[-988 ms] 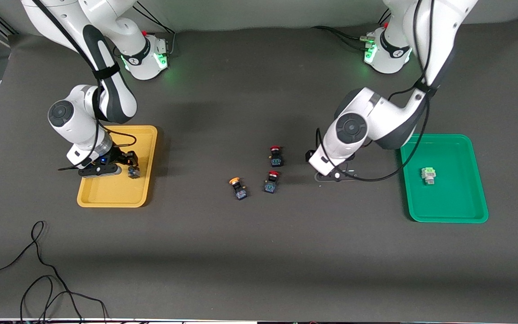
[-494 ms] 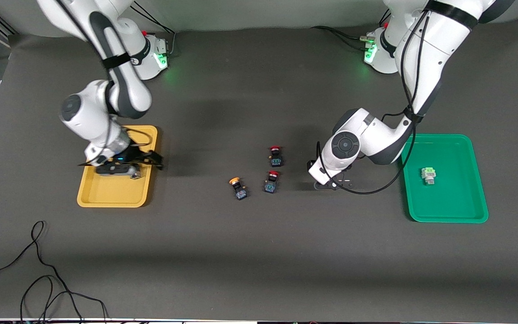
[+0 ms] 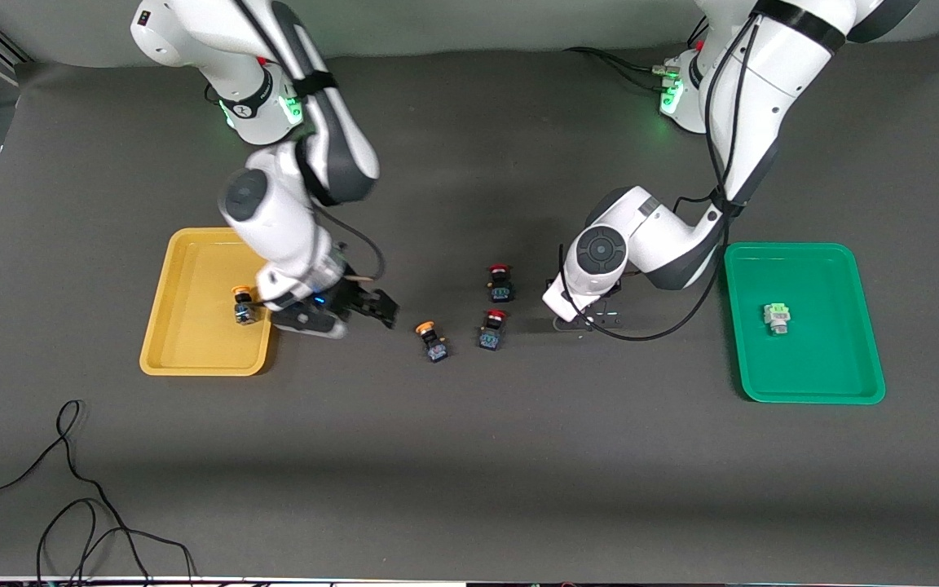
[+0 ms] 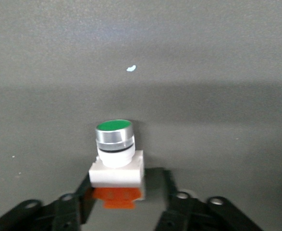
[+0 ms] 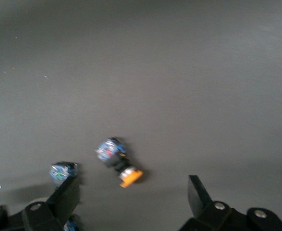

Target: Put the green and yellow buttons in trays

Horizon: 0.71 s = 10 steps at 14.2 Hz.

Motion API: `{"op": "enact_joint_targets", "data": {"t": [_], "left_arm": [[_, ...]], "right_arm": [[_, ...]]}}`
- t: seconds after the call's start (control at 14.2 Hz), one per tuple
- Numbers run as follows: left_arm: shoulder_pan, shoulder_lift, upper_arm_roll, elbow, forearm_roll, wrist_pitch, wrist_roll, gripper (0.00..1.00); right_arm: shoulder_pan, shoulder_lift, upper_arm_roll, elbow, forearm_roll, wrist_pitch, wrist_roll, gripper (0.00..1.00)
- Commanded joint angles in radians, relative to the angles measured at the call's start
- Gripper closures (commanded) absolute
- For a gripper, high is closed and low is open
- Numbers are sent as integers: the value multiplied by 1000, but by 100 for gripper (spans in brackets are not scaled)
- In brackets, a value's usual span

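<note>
The right gripper [image 3: 372, 308] has left the yellow tray [image 3: 192, 342], where one yellow-capped button [image 3: 242, 310] now lies, and hangs wide open and empty over the mat beside the other yellow-capped button [image 3: 432, 341]. Two red-capped buttons [image 3: 500, 282] lie just beside. The left gripper [image 4: 128, 204], fingers parted, stands around a green-capped button [image 4: 115, 156]. Another button [image 3: 777, 317] lies in the green tray [image 3: 844, 383].

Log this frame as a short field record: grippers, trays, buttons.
right gripper: open, empty, over the table between yellow tray and loose yellow button
left gripper: open, low, fingers either side of green-capped button on the table
yellow tray: holds one yellow-capped button
green tray: holds one green-capped button
red buttons: two, on the table
</note>
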Motion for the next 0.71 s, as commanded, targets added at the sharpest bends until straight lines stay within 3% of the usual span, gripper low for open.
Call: {"op": "enact_joint_targets", "data": {"t": [0.0,0.28,0.63], "left_arm": [[15,-47,6,-17,16,-32,-21,84],[110,-147,-10,-9,-5,-109,9,90],[360,-358,-31,18,-217,-346,291,91]], "right_arm": [[-5,224,-16,228,28,-54,33,0],[-4,350,15,324,28,-51,41,0],[18,384,44,310,25,-42,45,1]]}}
